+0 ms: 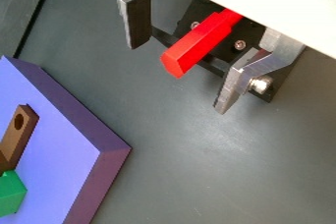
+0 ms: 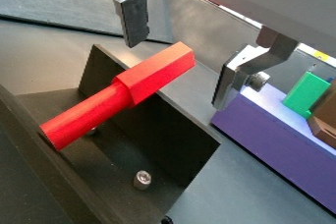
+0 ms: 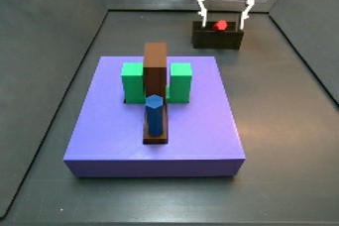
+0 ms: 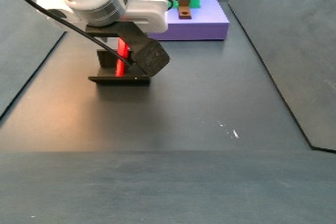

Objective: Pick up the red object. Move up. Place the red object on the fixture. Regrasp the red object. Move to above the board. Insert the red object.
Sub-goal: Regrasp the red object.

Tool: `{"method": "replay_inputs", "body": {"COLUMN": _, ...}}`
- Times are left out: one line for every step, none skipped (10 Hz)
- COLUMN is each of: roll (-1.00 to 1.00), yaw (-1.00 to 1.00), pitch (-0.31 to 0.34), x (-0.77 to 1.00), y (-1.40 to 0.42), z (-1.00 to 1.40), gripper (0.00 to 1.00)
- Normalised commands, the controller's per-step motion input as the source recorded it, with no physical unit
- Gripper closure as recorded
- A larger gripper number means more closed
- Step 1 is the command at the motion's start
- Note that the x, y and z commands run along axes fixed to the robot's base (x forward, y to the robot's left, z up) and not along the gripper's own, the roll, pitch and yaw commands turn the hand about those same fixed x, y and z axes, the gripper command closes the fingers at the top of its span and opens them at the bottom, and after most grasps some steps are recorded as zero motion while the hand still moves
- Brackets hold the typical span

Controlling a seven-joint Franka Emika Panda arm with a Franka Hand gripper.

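Claw [image 2: 191,56] sits over the fixture [image 3: 216,36] at the far end of the table [image 3: 284,121], beyond the board [image 3: 199,131]. Fingers [image 1: 137,19] spread apart, one on each side of the red object [image 2: 118,95], not clamped. Red object rests tilted on the fixture's dark bracket; pad contact looks absent, though the views are tight.
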Motion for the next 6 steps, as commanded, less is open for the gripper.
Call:
{"method": "replay_inputs", "body": {"roll": 0.06, "yaw": 0.07, "pitch": 0.000, "x": 0.21, "y": -0.04, "z": 0.33, "gripper": 0.00}}
{"method": "replay_inputs", "body": {"roll": 0.00, "yaw": 0.02, "pitch": 0.000, "x": 0.23, "y": 0.07, "z": 0.77, "gripper": 0.00}}
{"method": "replay_inputs", "body": {"roll": 0.00, "yaw": 0.01, "pitch": 0.000, "x": 0.16, "y": 0.08, "z": 1.00, "gripper": 0.00}}
{"method": "replay_inputs", "body": {"roll": 0.00, "yaw": 0.00, "pitch": 0.000, "x": 0.00, "y": 0.00, "z": 0.99, "gripper": 0.00}}
{"method": "replay_inputs", "body": {"roll": 0.02, "yaw": 0.00, "pitch": -0.020, "x": 0.00, "y": 0.00, "z": 0.78, "gripper": 0.00}}
{"method": "replay_inputs", "body": {"roll": 0.21, "yaw": 0.00, "pitch": -0.029, "x": -0.03, "y": 0.00, "z": 0.63, "gripper": 0.00}}
